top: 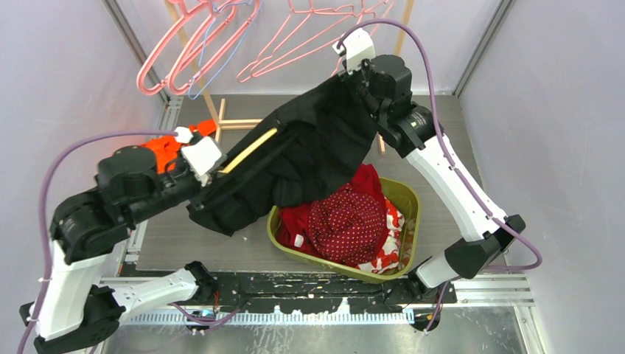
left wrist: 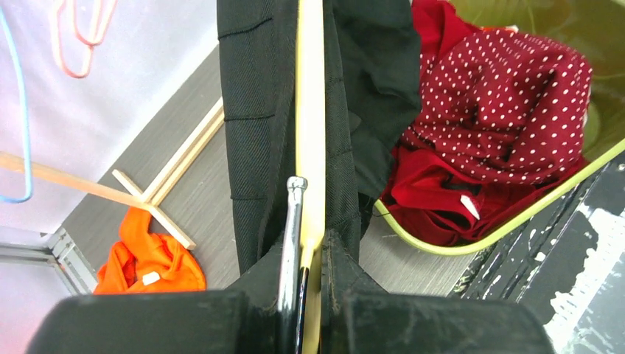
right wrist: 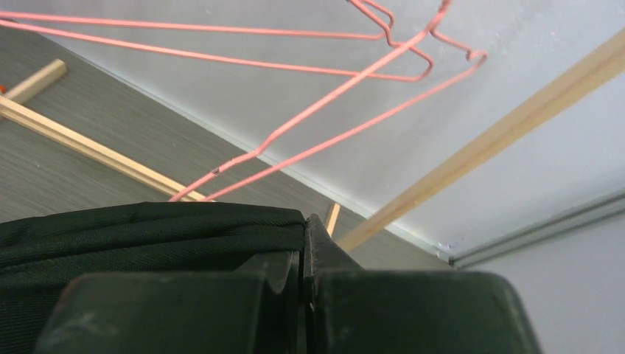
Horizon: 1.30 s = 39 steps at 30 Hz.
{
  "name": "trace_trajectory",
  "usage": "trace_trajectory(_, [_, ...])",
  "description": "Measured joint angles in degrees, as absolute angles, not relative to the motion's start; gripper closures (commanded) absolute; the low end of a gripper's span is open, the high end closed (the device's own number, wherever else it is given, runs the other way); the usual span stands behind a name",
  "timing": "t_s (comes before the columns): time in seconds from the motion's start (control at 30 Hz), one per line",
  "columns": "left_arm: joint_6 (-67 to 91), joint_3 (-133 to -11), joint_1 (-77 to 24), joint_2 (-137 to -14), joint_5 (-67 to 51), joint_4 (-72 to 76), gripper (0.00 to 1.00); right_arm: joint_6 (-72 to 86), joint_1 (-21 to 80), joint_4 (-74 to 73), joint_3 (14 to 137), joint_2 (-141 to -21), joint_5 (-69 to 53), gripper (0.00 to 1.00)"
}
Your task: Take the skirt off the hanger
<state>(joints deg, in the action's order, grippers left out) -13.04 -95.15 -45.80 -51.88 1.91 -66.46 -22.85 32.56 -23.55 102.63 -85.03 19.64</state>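
Left claw [left wrist: 304, 254] pinches the flat pale wooden hanger [left wrist: 310, 110]; right claw [right wrist: 304, 247] pinches the black twill skirt [top: 309, 155].

The black skirt [top: 295, 158] hangs stretched in the air above the tabletop [top: 206, 251], bunched in loose folds that sag at its lower left. The pale wooden hanger [top: 249, 151] lies slantwise along its upper edge, still wrapped in the cloth, its metal hook [left wrist: 292, 221] showing.
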Motion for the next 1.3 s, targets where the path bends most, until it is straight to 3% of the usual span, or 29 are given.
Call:
trace_trajectory(0.4, [-10.35, -107.09, -45.80, -49.89, 4.45, -75.31, 1.00, -20.69, 33.45, -17.06, 100.18, -89.10, 11.31, 0.99])
trace_trajectory(1.03, [-11.14, -109.56, -51.00, -50.11, 9.30, -77.97, 1.00, -15.86, 33.82, -17.43, 93.54, -85.43, 10.48, 0.99])
trace_trajectory(1.3, [-10.52, -120.81, -51.33, -54.17, 8.29, -82.32, 1.00, -11.88, 33.80, -14.20, 86.91, -83.02, 9.43, 0.99])
